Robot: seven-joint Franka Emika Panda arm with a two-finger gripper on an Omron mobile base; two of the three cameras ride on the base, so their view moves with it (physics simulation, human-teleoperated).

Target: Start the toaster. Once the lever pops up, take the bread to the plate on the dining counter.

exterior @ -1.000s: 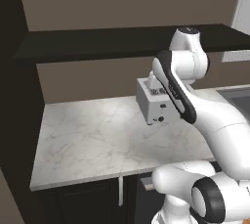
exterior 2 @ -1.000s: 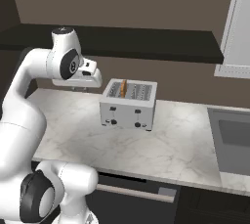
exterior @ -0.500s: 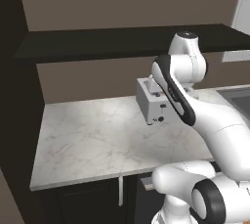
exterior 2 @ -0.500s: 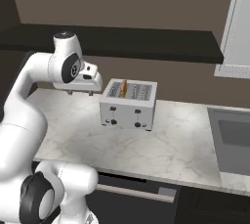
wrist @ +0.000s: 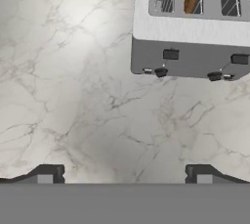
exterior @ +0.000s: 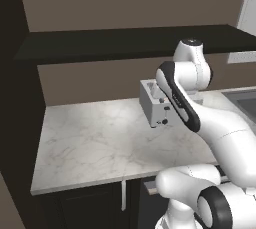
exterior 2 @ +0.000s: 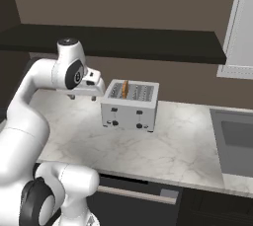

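Marble under wide-open, prob. empty claw (wrist: 124,173)

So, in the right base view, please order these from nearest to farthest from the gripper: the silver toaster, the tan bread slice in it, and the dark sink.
1. The boxy silver-grey metal toaster: directly right of the open two-finger gripper.
2. The tan-brown bread slice: standing in a slot near the toaster's left end, slightly farther in.
3. The dark built-in sink: at the counter's far right edge.

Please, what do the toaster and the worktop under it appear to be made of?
The toaster: probably metal, matte silver-grey, judging by its even grey sheen and dark slot grilles. The worktop: looks like polished marble, pale with grey veins, though it could be an imitation.
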